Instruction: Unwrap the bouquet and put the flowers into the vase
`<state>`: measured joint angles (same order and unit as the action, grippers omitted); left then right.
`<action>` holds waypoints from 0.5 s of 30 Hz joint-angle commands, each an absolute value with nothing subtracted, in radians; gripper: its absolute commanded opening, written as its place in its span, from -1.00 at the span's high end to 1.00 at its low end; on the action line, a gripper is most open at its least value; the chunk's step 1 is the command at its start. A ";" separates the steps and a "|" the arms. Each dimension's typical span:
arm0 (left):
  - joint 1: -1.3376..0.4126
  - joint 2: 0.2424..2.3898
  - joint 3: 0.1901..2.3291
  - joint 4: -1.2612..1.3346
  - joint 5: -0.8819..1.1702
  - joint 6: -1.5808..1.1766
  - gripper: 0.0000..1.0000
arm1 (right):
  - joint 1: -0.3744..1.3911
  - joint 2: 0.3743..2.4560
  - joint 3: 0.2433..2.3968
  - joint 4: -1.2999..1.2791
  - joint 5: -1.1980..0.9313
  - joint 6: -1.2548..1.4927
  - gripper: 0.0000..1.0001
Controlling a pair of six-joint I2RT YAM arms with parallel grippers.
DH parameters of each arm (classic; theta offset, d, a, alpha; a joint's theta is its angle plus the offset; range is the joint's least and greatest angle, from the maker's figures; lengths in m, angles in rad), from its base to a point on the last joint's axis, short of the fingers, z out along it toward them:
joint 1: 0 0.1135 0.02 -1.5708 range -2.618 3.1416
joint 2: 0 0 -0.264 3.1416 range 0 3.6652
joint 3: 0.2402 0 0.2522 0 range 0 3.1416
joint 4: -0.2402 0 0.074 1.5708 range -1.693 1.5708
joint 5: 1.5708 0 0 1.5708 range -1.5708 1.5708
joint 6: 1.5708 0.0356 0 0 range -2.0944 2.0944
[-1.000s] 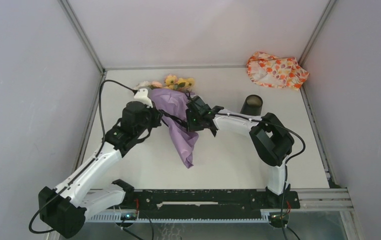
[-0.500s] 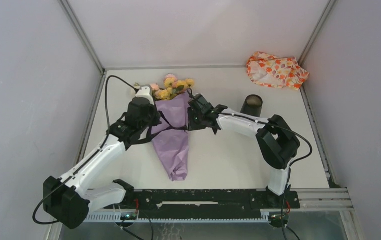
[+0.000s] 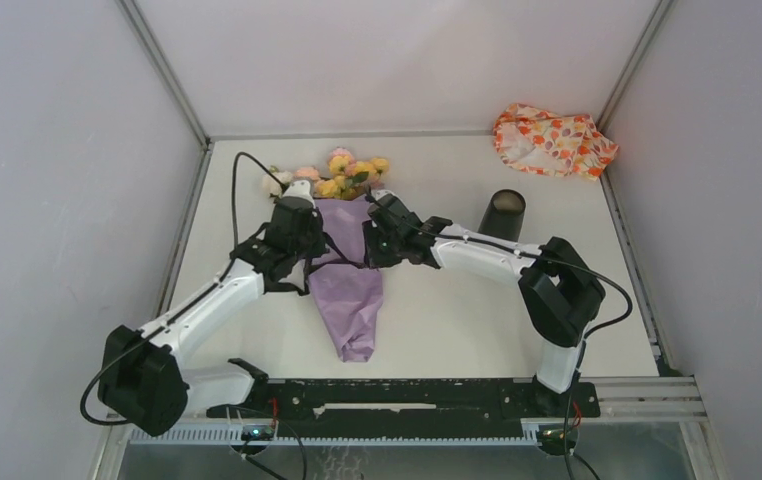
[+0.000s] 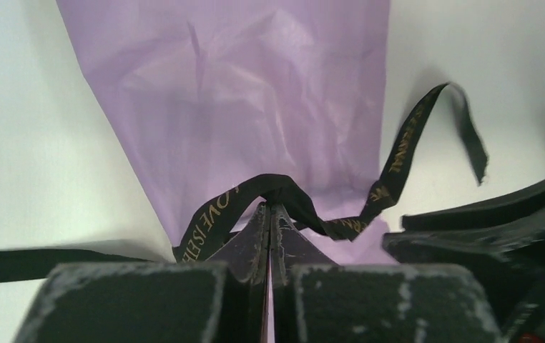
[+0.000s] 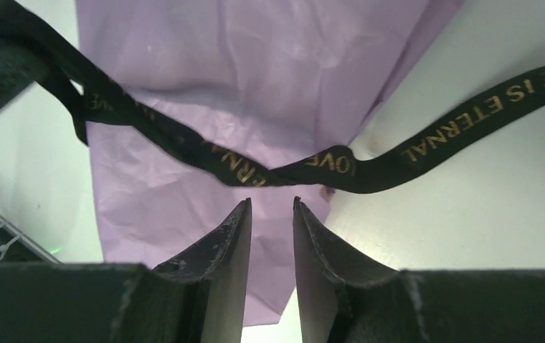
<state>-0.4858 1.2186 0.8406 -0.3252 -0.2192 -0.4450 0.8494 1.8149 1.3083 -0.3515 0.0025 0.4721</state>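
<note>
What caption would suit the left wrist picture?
Left gripper, shut, tips at the black ribbon lying across the lilac wrapping paper.

The bouquet point(image 3: 345, 290) lies flat between the left gripper point(image 4: 269, 209) and the right gripper point(image 5: 271, 204). Its lilac paper cone tapers back toward the arms, with a black gold-lettered ribbon point(image 5: 269, 170) slack across it. Yellow and pink flowers point(image 3: 342, 172) fan out beyond both grippers, and the black vase point(image 3: 504, 212) stands upright, well to the right gripper's right.

The bouquet point(image 3: 345, 285) has lilac paper and a black, gold-lettered ribbon point(image 5: 455, 132). Its flowers point(image 3: 342, 178) are yellow, pink and cream.
</note>
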 commanded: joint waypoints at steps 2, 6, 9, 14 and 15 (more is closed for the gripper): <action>-0.483 1.122 0.980 -0.356 -0.262 -0.443 0.97 | 0.858 1.782 1.309 -0.264 -0.043 0.449 0.27; -0.482 1.080 1.012 -0.387 -0.265 -0.450 0.95 | 0.854 1.791 1.308 -0.259 -0.056 0.451 0.27; -0.481 1.051 1.005 -0.388 -0.267 -0.452 0.88 | 0.855 1.799 1.308 -0.254 -0.066 0.452 0.27; -0.481 1.042 1.001 -0.389 -0.253 -0.454 0.86 | 0.850 1.839 1.309 -0.218 -0.091 0.468 0.26; -0.482 1.040 1.006 -0.390 -0.250 -0.456 0.86 | 0.845 1.848 1.310 -0.209 -0.096 0.472 0.27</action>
